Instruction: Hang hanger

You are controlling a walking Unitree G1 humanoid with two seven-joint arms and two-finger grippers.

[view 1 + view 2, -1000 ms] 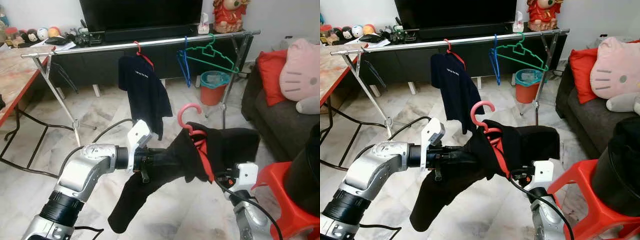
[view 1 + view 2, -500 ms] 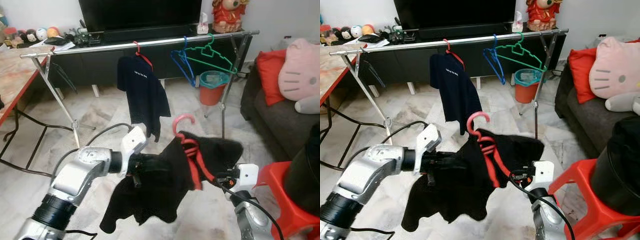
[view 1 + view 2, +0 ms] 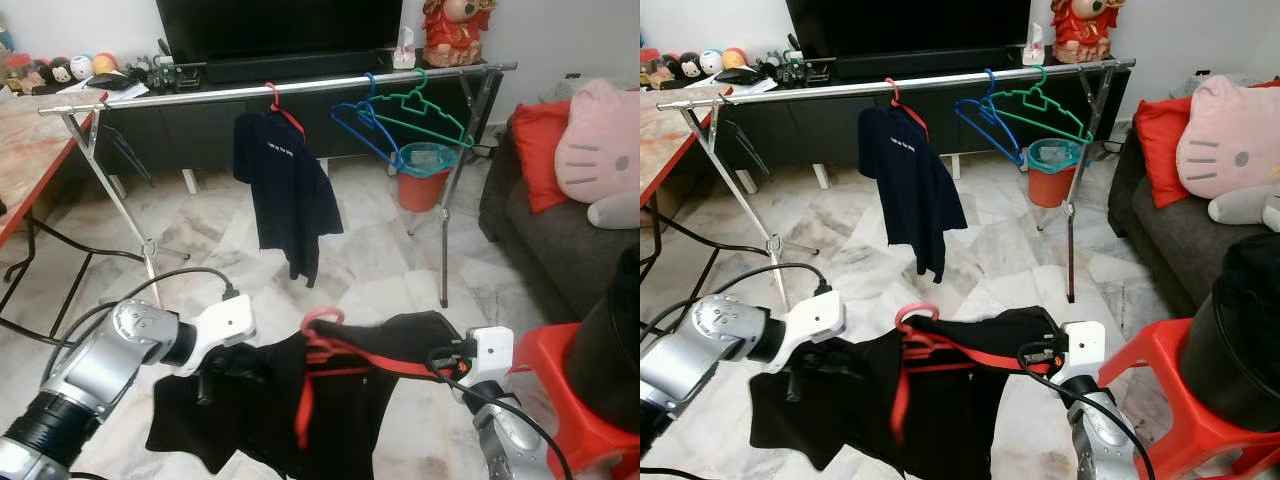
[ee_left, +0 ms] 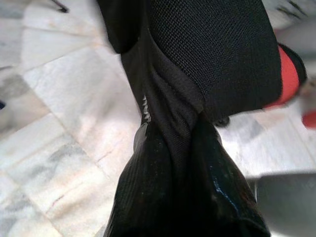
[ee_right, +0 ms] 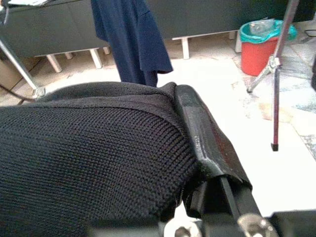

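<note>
A black garment (image 3: 340, 400) with red trim hangs on a pink hanger whose hook (image 3: 322, 318) sticks up at its middle. It is stretched low between my two grippers, in front of me. My left gripper (image 3: 212, 368) is shut on the garment's left side, with bunched fabric (image 4: 182, 123) pinched between its fingers. My right gripper (image 3: 438, 352) is shut on the right shoulder, where one finger (image 5: 202, 138) lies against the knit. The metal drying rail (image 3: 200, 95) stands further ahead, well above the hook. It carries a navy shirt (image 3: 285, 185) on a red hanger.
An empty blue hanger (image 3: 362, 118) and a green one (image 3: 425, 108) hang on the rail's right part. A red bin (image 3: 425, 178) stands behind the rack leg. A red stool (image 3: 575, 400) and a sofa with a pink cushion (image 3: 600, 150) are right, a table (image 3: 25, 160) left.
The garment and its hanger have dropped a little. My left gripper pulled down and to the left, spreading the fabric wide. The blue hanger on the rail has swung.
</note>
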